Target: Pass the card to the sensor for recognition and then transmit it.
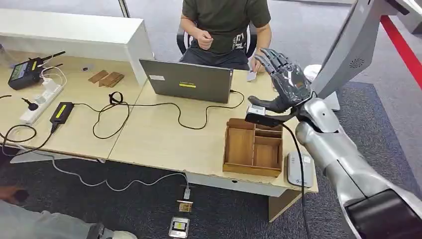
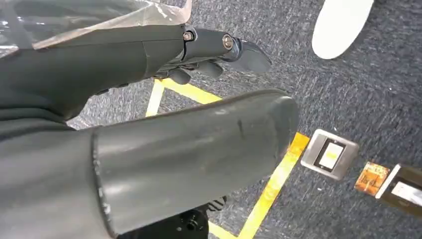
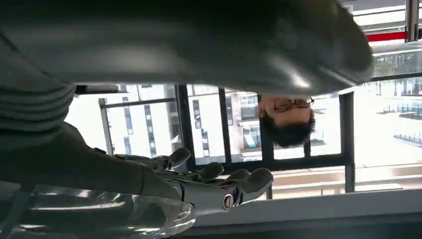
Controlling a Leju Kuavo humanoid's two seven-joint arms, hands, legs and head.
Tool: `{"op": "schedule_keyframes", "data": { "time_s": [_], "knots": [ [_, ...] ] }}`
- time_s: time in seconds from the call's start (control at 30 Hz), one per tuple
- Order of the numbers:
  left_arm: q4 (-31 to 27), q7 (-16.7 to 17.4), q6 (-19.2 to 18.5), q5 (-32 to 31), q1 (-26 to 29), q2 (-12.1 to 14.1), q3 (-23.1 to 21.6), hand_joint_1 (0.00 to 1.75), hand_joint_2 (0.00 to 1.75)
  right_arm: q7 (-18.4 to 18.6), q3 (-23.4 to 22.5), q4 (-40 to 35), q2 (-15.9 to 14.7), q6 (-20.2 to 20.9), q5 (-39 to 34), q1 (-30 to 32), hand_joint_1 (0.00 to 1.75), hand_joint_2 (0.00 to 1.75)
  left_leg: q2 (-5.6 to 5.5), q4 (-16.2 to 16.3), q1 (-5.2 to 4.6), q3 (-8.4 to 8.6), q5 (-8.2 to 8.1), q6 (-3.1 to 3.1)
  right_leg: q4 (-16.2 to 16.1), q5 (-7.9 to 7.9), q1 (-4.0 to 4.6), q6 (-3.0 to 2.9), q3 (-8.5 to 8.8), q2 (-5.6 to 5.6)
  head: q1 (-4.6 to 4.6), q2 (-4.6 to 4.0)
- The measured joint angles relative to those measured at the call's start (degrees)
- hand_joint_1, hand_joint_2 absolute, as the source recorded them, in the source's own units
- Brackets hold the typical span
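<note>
While raised, right hand [image 1: 284,82] spread, holding nothing | wooden tray [image 1: 240,147] compartments look bare

person's head [image 1: 225,2] cropped, card [image 1: 252,75] indistinct

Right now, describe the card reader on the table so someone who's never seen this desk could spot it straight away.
Start at the light wooden table and go to its near right corner, past the open grey laptop. There a wooden compartment tray sits, and the card reader lies flat just to its right, at the table edge. It is the small pale grey rounded slab, unlike the brown tray beside it.
</note>
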Motion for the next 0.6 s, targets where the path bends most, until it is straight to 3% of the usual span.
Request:
{"op": "schedule_keyframes", "data": {
  "time_s": [0.13, 0.27, 0.43, 0.53, 0.6],
  "knots": [
    [0.0, 0.0, 0.6, 1.7, 0.1, 0.0, 0.0, 0.0, 0.0, -1.1, -2.3, -2.4, -3.9, 9.1, -3.9, 0.2, 0.0, 0.0, 0.0, 0.0, 0.0, -0.01, 0.0, 0.0, 0.0, 0.01, 0.0, 0.01, 0.01, 0.0, 0.0, 0.0],
    [0.0, 0.0, 1.1, 2.7, 0.2, 0.0, 0.0, 0.0, 0.0, 1.4, -3.7, -8.3, -9.0, 17.7, -5.9, 2.8, 0.0, 0.0, -0.01, 0.1, 0.0, -0.01, 0.0, 0.0, 0.0, 0.02, 0.0, 0.02, 0.05, 0.0, 0.0, 0.0],
    [0.0, 0.6, 1.9, 3.9, 0.2, 0.0, 0.0, 0.0, 0.0, 10.3, -4.2, -20.0, -16.6, 28.7, -12.3, 8.5, 0.0, 0.0, -0.04, 0.1, 0.01, 0.0, -0.01, 0.01, -0.1, 0.02, 0.0, 0.02, 0.01, -0.01, -0.04, 0.0],
    [0.0, 0.9, 2.5, 4.9, 0.4, 0.0, 0.1, 0.0, 0.0, 17.5, -4.5, -28.9, -22.5, 30.2, -20.0, 13.6, 0.0, 0.0, -0.08, 0.1, 0.01, -0.04, -0.03, 0.02, -0.1, 0.01, 0.01, 0.03, 0.03, -0.05, 0.0, 0.0],
    [0.0, 1.1, 3.0, 5.4, 0.4, 0.0, 0.1, 0.0, 0.0, 20.1, -5.1, -34.5, -26.1, 29.7, -23.5, 17.3, 0.0, 0.0, -0.07, 0.1, 0.0, -0.05, -0.07, 0.05, -0.1, 0.01, 0.01, 0.03, 0.02, 0.0, 0.02, 0.0]
  ]
}}
